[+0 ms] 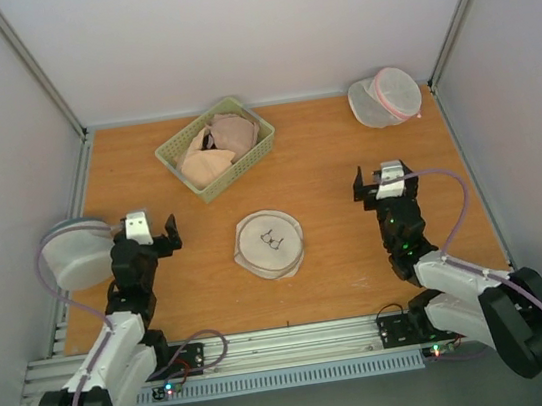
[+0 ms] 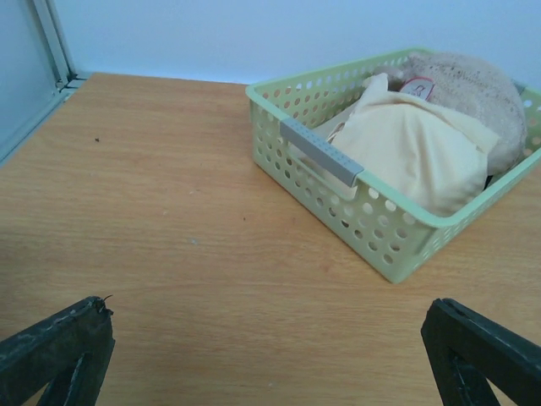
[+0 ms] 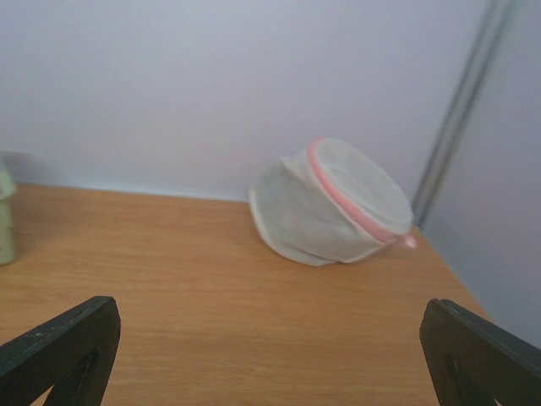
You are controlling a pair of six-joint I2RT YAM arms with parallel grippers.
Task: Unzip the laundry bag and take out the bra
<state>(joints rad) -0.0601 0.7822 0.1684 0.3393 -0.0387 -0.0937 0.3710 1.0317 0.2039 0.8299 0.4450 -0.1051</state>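
Wooden table (image 1: 328, 180): middle laundry bag (image 1: 269, 245) visible in top view only; left jaws, right jaws wide.

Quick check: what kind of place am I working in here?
Likely a lab robot test cell: a wooden tabletop boxed in by plain white panels, aluminium rail at the near edge, staged mesh laundry bag and green basket.

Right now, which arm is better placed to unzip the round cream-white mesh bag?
Left, narrowly: the left gripper looks slightly nearer the round cream-white mesh laundry bag than the right gripper. Both are open, empty, flanking it.
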